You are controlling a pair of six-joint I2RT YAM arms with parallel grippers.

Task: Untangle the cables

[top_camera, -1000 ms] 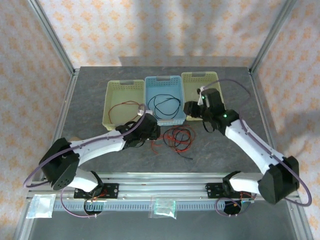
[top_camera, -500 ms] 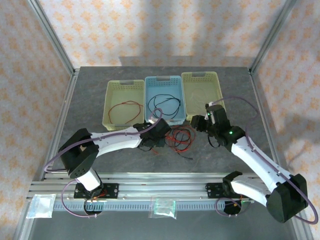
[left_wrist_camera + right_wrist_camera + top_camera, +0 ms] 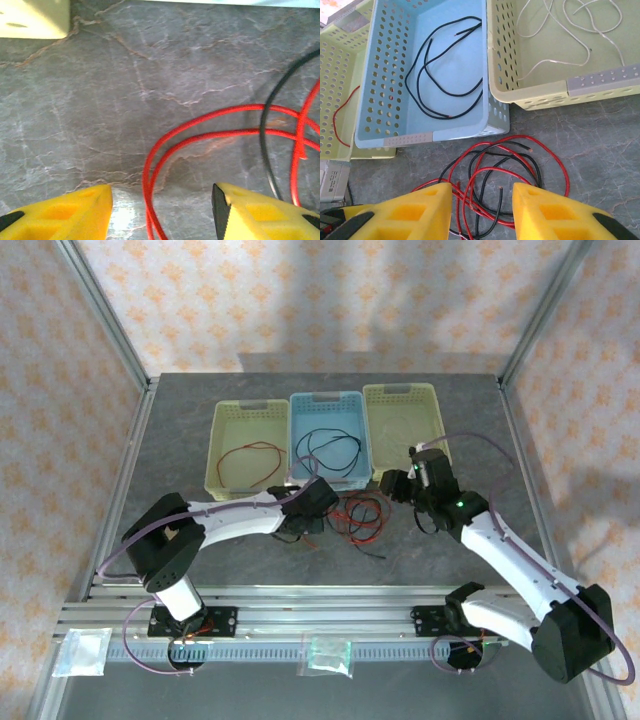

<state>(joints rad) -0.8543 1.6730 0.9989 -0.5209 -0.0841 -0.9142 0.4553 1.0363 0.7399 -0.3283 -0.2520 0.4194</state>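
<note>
A tangle of red and black cables [image 3: 358, 518] lies on the grey table in front of the blue basket. My left gripper [image 3: 315, 523] is low at the tangle's left edge. It is open [image 3: 161, 200], and two red strands [image 3: 148, 190] run on the table between its yellow fingers, touched by neither. A black cable [image 3: 263, 130] curves past on the right. My right gripper [image 3: 385, 488] hangs open [image 3: 482, 197] above the tangle [image 3: 490, 168], holding nothing.
Three baskets stand side by side behind the tangle. The left yellow basket [image 3: 225, 420] holds a red cable [image 3: 250, 455], the blue basket [image 3: 325, 398] a black cable [image 3: 445, 75], and the right yellow basket [image 3: 400, 390] pale white cables [image 3: 570, 30].
My left gripper has moved lower at the tangle's edge. My right gripper has pulled back from the right yellow basket to over the tangle.
</note>
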